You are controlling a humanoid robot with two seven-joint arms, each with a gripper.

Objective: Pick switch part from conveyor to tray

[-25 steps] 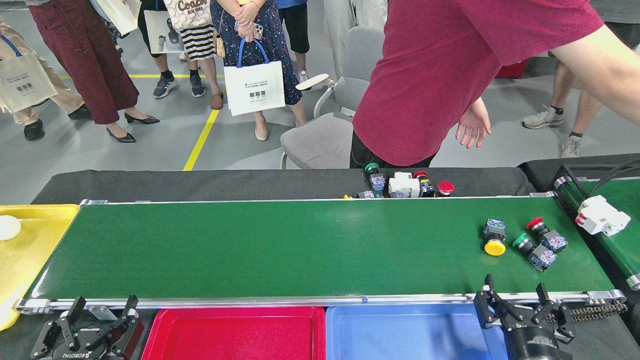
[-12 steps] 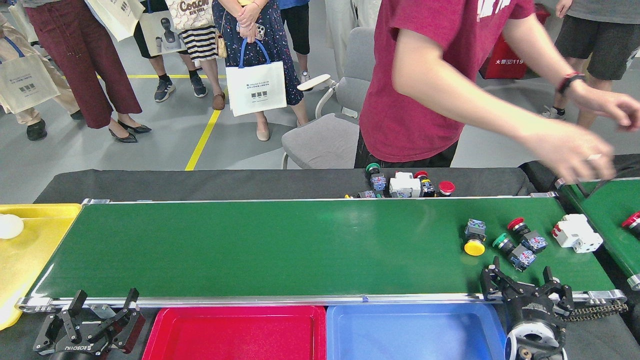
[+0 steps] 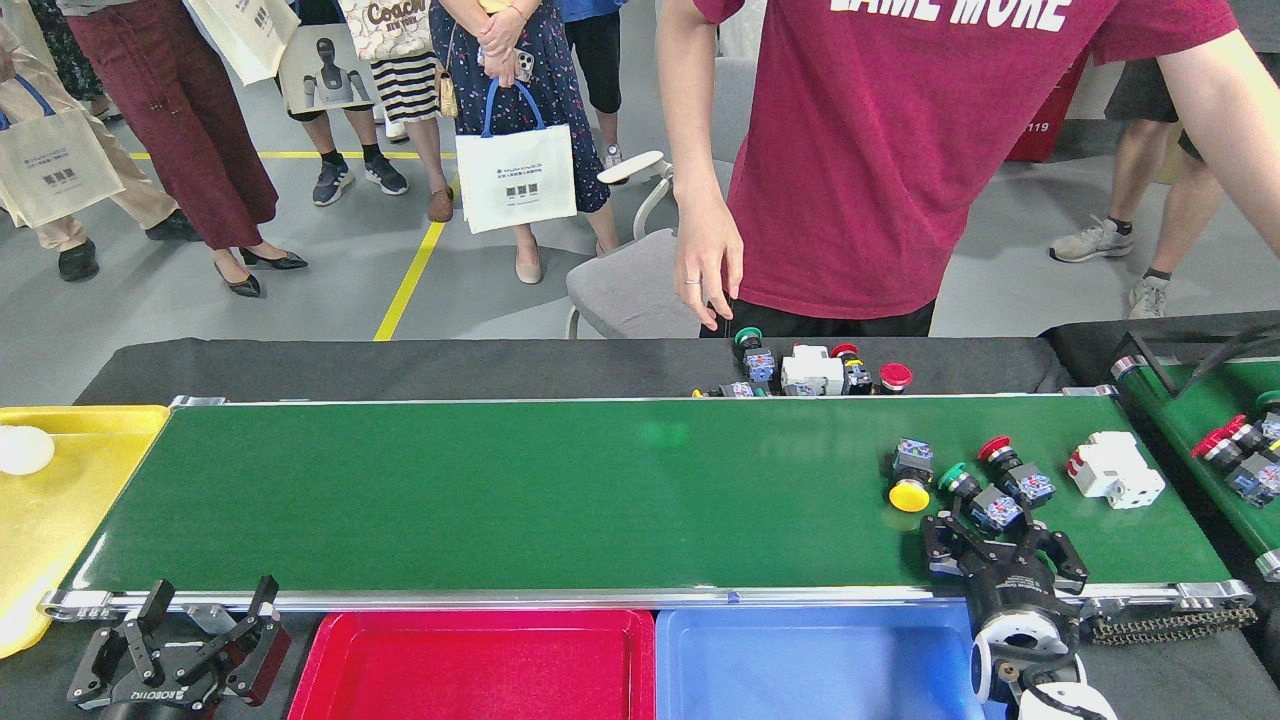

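The conveyor point(image 3: 520, 490) carries several switch parts at its right end: a yellow-button part point(image 3: 908, 480), a green-button part point(image 3: 975, 498), a red-button part point(image 3: 1012, 470) and a white block part point(image 3: 1115, 468). My right gripper point(image 3: 1000, 535) is closing, reaching over the belt's near rail, its fingers around the green-button part's body. My left gripper point(image 3: 190, 640) is open and empty below the belt's near left corner. A red tray point(image 3: 480, 640) and a blue tray point(image 3: 820, 640) lie along the near side, and a yellow tray point(image 3: 80, 520) sits at the left end.
A narrower green belt point(image 3: 1195, 405) at the right carries more parts point(image 3: 1240, 450). A pile of switch parts point(image 3: 810, 370) lies on the black cloth behind the conveyor. A person in a maroon shirt point(image 3: 880, 150) stands there, with onlookers further back. A white ball point(image 3: 22, 448) rests in the yellow tray.
The parts rode leftward on the belt and the white block came onto it. My right gripper came down and moved left over the near rail. The person straightened up and drew the arm back.
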